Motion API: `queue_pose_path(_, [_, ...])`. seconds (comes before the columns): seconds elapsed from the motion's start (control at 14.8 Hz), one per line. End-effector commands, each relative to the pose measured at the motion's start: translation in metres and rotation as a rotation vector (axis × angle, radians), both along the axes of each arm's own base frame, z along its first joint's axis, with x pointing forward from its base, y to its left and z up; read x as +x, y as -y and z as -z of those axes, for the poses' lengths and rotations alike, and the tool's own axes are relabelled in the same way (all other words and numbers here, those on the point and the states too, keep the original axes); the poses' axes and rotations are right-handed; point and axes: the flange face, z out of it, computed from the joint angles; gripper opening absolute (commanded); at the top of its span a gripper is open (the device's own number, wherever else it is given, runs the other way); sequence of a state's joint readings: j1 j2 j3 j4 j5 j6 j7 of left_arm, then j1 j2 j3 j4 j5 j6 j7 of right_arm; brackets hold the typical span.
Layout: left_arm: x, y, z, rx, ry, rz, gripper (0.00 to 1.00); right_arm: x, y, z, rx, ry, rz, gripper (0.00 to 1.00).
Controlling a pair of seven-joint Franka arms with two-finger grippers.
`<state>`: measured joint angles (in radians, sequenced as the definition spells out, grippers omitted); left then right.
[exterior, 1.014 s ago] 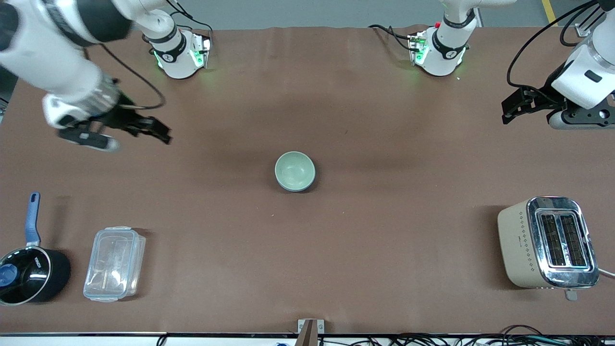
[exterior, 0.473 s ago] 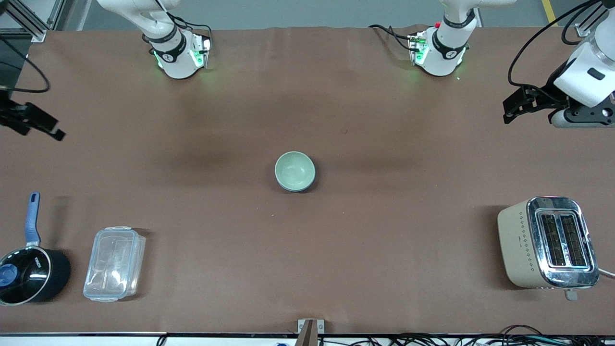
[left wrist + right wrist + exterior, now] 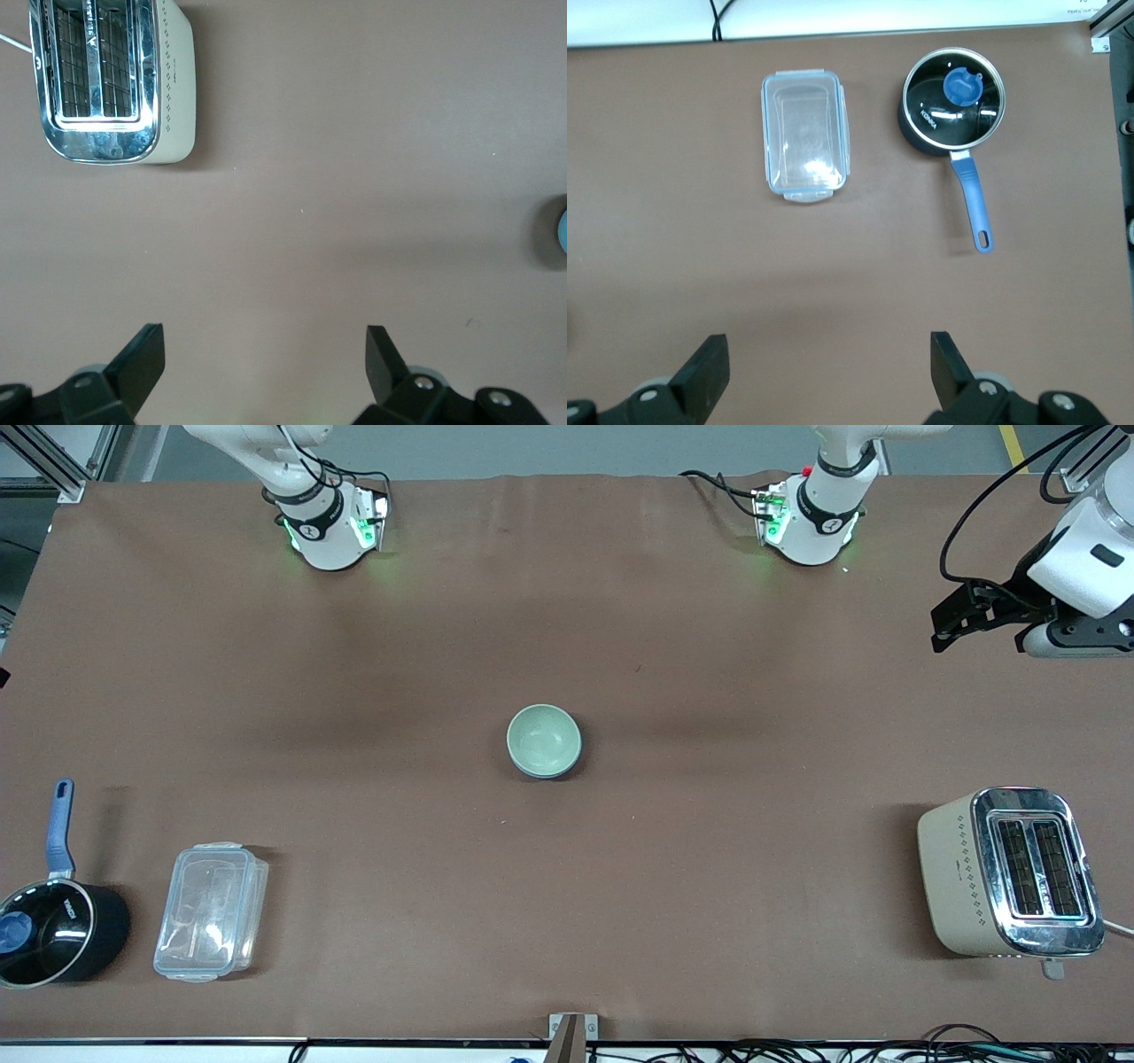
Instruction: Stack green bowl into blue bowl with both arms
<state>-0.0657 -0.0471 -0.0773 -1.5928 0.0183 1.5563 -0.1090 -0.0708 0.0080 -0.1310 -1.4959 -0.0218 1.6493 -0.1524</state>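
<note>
The pale green bowl (image 3: 543, 739) sits inside the blue bowl (image 3: 560, 772) at the middle of the table; only a thin dark blue edge shows under it. An edge of this stack shows in the left wrist view (image 3: 562, 232). My left gripper (image 3: 941, 627) hangs over the left arm's end of the table, open and empty (image 3: 266, 363), far from the bowls. My right gripper (image 3: 830, 372) is open and empty over bare table at the right arm's end, and is out of the front view.
A beige and chrome toaster (image 3: 1010, 872) stands near the front camera at the left arm's end, also in the left wrist view (image 3: 106, 80). A clear plastic container (image 3: 211, 911) (image 3: 804, 133) and a black saucepan with a blue handle (image 3: 53, 930) (image 3: 954, 99) lie at the right arm's end.
My right arm has swung away toward its end of the table and left the front view. My left gripper has hardly moved. The bowls have not moved.
</note>
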Motion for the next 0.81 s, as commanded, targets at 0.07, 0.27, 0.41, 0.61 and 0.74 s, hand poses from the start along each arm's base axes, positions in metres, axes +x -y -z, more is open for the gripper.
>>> queue_pose_path(0.07, [-0.002,-0.001,-0.006,-0.007,0.013,0.015,1.00,0.004,-0.040,-0.001,-0.027,-0.091,-0.055,1.00])
queue_pose_path(0.27, [-0.002,-0.001,-0.006,-0.007,0.013,0.017,1.00,-0.004,-0.043,0.009,-0.010,-0.142,-0.028,1.00])
queue_pose_path(0.41, [-0.002,-0.001,-0.006,-0.007,0.013,0.015,1.00,-0.003,-0.041,0.011,0.006,-0.141,0.003,1.00])
queue_pose_path(0.61, [-0.003,0.001,-0.008,-0.010,0.015,0.018,1.00,-0.003,-0.041,0.012,0.016,-0.139,0.022,1.00])
queue_pose_path(0.74, [-0.003,0.001,-0.009,-0.012,0.017,0.019,1.00,-0.004,-0.040,0.012,0.020,-0.144,0.025,1.00])
